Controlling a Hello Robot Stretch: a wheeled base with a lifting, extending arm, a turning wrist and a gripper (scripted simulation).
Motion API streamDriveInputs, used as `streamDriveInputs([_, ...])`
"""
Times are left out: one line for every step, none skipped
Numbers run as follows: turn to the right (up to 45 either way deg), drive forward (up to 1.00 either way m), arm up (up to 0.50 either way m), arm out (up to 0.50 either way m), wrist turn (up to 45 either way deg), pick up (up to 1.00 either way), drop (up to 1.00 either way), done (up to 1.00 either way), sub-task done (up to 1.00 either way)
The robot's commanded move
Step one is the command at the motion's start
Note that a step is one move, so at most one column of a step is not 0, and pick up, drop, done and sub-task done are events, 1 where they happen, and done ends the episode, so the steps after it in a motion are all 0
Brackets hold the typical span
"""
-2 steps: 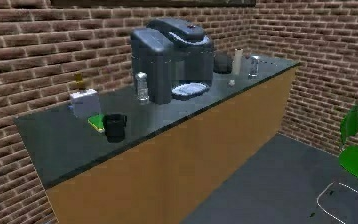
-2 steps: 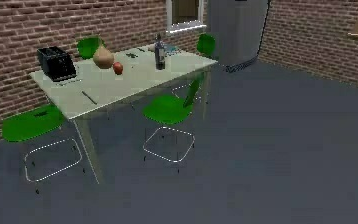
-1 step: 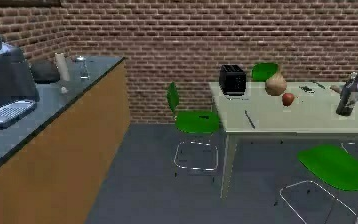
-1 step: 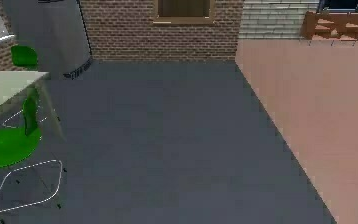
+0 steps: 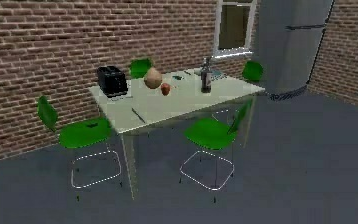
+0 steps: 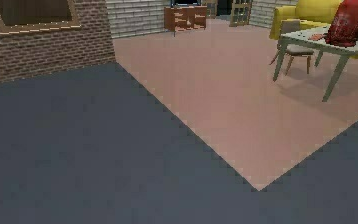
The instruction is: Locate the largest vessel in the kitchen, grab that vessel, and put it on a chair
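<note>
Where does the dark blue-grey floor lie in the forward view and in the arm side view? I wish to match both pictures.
Forward view: the dark floor spreads across the lower part, under the white table and green chairs.
Arm side view: the dark floor takes the left and bottom, meeting a pink floor along a slanted edge.
Shared landmark: a brick wall rises from the dark floor in both.

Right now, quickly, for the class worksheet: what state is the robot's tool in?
The tool: its state cannot be told from these pictures.
</note>
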Motion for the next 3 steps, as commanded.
streamDriveInputs([0.0, 0.60, 0.00, 0.00, 0.0, 0.00, 0.00, 0.00, 0.00])
streamDriveInputs([-45.0, 0.00, 0.00, 0.00, 0.0, 0.00, 0.00, 0.00, 0.00])
streamDriveInputs([-45.0, 0.00, 0.00, 0.00, 0.0, 0.00, 0.00, 0.00, 0.00])
